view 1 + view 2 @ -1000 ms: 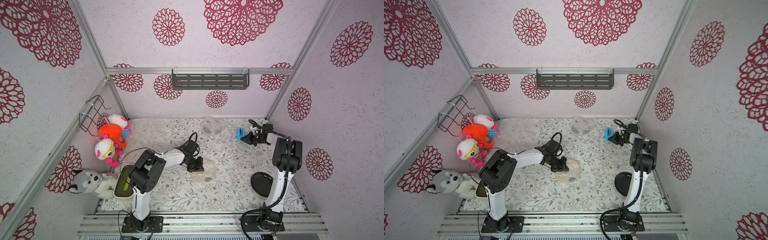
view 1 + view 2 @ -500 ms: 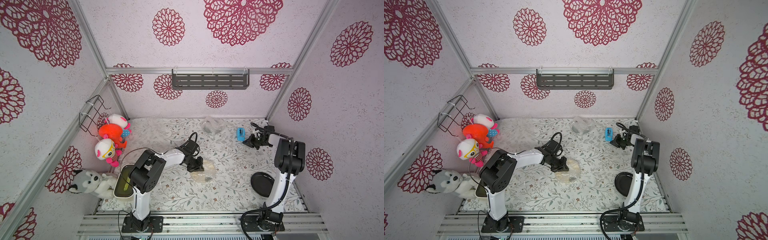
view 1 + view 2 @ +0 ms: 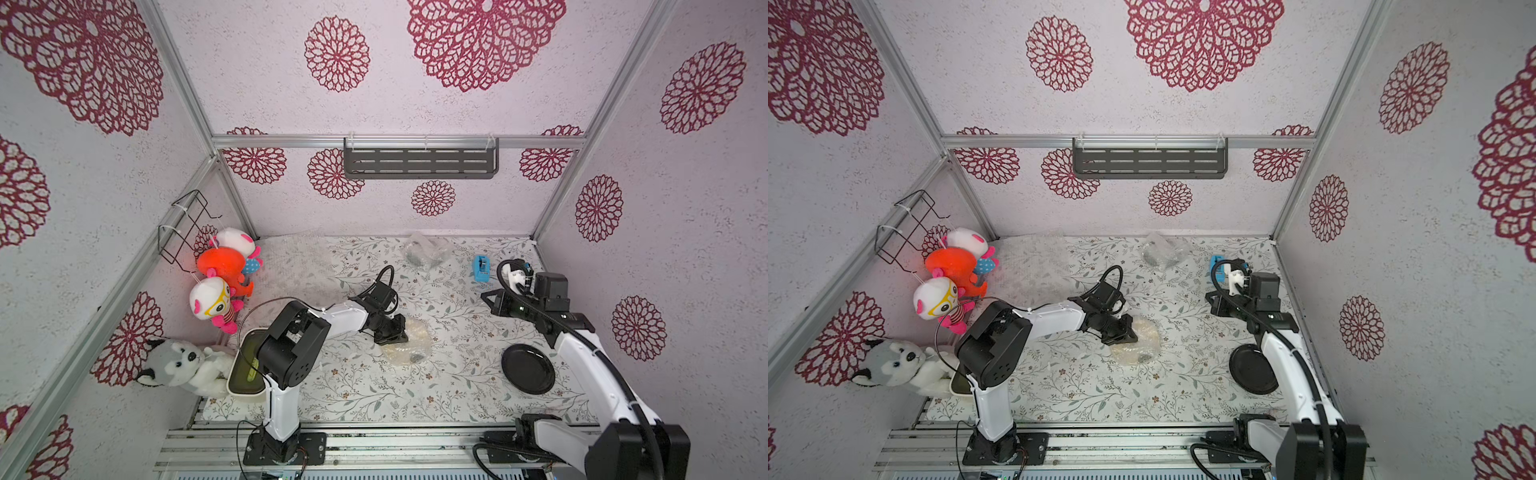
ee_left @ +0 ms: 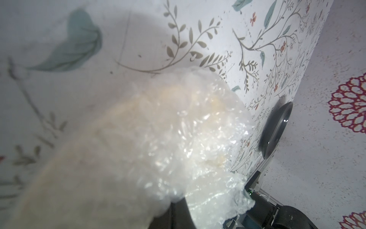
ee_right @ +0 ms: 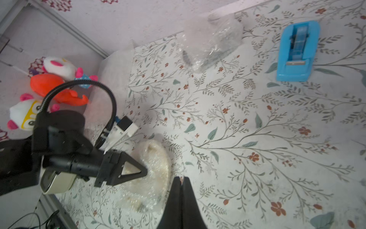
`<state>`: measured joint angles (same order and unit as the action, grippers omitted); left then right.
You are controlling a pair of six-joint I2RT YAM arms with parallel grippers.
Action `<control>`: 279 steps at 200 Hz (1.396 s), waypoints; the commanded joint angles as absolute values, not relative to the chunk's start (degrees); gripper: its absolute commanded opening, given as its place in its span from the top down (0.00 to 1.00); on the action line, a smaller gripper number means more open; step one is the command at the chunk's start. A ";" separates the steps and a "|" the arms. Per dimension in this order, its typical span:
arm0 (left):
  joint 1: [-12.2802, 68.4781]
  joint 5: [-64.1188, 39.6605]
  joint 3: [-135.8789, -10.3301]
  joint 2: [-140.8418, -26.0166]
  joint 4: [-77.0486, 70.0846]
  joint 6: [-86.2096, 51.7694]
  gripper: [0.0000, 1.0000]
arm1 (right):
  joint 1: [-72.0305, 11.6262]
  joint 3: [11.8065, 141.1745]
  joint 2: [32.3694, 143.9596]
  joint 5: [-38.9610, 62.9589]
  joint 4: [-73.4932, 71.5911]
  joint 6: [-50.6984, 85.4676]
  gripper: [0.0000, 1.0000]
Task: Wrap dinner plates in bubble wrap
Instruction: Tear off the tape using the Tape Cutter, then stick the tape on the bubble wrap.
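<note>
3 plates: black plate [image 3: 528, 369] bare, by R arm; cream plate [image 3: 411, 332] inside bubble wrap [image 3: 405, 353], mid table; dark plate [image 3: 417, 257] wrapped at back. 1 flat sheet [image 3: 291, 266] back-left. Left gripper [image 3: 397, 336] clenched, tips on cream bundle's edge. Right gripper [image 5: 181, 190] clenched, likely holding a bit of clear tape, well apart.

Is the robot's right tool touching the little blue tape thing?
Apart. In the right wrist view the right tool sits far from the blue tape dispenser, with a wide stretch of flowery table between them.
</note>
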<state>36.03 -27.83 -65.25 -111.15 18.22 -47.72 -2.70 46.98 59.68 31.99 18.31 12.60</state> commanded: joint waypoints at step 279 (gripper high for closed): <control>37.22 -25.81 -62.42 -110.49 18.92 -47.02 1.00 | -31.11 52.04 92.62 25.28 2.63 13.50 1.00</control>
